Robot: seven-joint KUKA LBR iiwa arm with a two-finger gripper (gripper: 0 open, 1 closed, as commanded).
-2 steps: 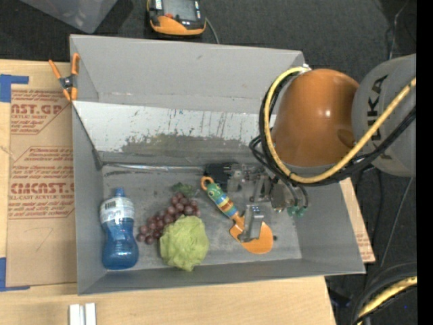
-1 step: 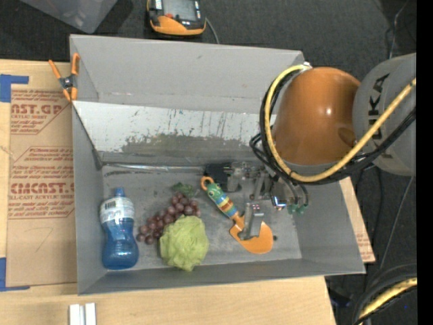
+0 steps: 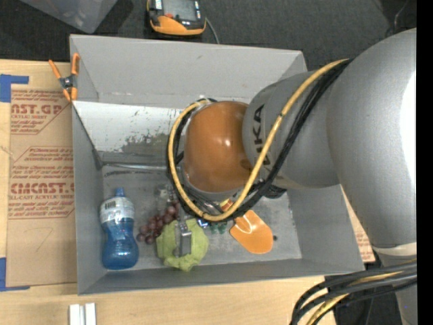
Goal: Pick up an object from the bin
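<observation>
Gripper (image 3: 183, 240) directly over green soft lump (image 3: 198, 246), front middle of bin (image 3: 203, 66); grapes (image 3: 154, 223) just beside, to its left. Open or closed: cannot tell. Lump looks straight below me.

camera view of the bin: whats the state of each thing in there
blue bottle, lying flat by the left wall, cap end toward the far wall
dark grapes, loose bunch on the floor between the bottle and the green thing
green soft thing, crumpled, directly under the tool
orange flat piece, lying flat, its far edge under the arm
tool, low in the bin over the green soft thing
</observation>
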